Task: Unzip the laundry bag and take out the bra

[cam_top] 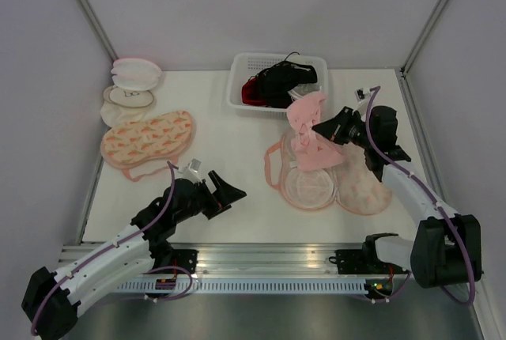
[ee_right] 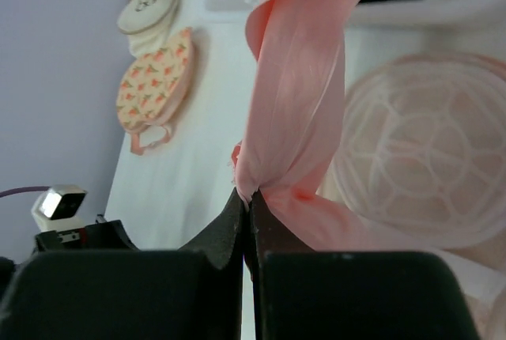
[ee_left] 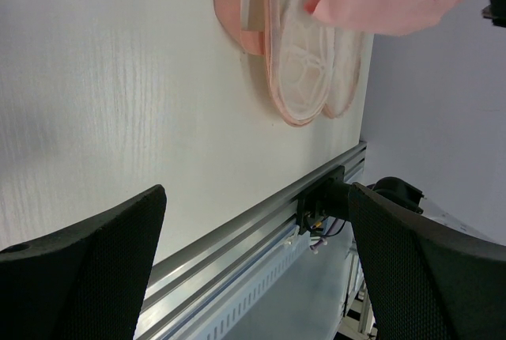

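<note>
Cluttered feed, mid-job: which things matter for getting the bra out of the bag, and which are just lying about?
Job: open bag; bra; right gripper, shut on the bra.
Lying about: closed print bag; white cases; basket; dark garments in it; left gripper, open and idle.

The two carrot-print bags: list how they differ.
The left bag lies closed, print side up. The right bag lies opened flat, its white mesh lining showing. Nothing hangs over the left bag, while the right gripper holds the bra above the right bag. Both are peach-pink ovals with the same print and a pink strap loop.
</note>
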Motion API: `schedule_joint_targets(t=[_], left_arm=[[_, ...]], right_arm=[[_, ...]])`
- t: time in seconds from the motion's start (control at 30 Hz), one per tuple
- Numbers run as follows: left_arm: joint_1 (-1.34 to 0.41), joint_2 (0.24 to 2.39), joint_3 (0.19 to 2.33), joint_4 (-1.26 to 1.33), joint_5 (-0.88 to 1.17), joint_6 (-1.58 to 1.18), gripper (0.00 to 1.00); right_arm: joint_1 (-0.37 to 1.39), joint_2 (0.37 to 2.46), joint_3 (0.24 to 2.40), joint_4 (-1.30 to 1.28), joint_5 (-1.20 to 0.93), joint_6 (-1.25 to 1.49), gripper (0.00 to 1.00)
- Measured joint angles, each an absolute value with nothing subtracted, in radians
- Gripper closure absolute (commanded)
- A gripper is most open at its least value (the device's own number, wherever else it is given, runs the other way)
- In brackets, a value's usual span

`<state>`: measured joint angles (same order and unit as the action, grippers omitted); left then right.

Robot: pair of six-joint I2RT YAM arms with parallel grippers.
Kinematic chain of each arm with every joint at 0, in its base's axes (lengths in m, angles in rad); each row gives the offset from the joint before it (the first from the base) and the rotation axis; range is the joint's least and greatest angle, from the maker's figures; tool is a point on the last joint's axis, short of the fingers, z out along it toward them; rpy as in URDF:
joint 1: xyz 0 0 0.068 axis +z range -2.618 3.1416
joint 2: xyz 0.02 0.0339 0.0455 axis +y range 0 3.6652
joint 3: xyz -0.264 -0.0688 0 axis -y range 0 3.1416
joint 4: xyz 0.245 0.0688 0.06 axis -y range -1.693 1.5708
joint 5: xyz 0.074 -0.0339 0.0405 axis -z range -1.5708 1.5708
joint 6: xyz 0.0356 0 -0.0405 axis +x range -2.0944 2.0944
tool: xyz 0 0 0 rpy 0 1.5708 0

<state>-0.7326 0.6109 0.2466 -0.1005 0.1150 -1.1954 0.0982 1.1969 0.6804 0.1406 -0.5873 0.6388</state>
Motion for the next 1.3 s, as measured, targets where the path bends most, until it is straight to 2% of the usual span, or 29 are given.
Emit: schedule_joint_targets(t=[0.23,0.47,0.67,0.8,0.93,1.13,1.3], left_arm=[[-0.733,0.625,0.247,-0.094,0.116,-1.195,0.01],[-0.733,0.637,0.247,-0.093,0.123,-1.195,0.01],[-0.733,0.634,0.247,-0.093,0.135,-1.195,0.01],[-0.733,0.614,0.247,-0.099,0.134,-1.195,0.01],[-0.733,0.575,0.247,-0.118,0.133,-1.195,0.01],[-0.733,0.542,0.247,-0.147,0.129,-1.195,0.01],[-0.733,0.545,0.247,-0.156,0.128,-1.195,0.01]], right_arm=[[0.098,1.333,0.921,0.219,-0.668,0.707,0.99],[0.101,1.630,1.237,0.368,-0.720,0.786,1.00],[0.116,1.902,1.477,0.533,-0.683,0.856,1.00],[0.145,2.104,1.678,0.527,-0.596,0.830,1.00],[0.194,2.305,1.932,0.359,-0.488,0.736,0.99],[0.262,2.400,1.960,0.134,-0.330,0.630,1.00],[0.270,2.396,1.897,0.077,-0.267,0.569,0.99]])
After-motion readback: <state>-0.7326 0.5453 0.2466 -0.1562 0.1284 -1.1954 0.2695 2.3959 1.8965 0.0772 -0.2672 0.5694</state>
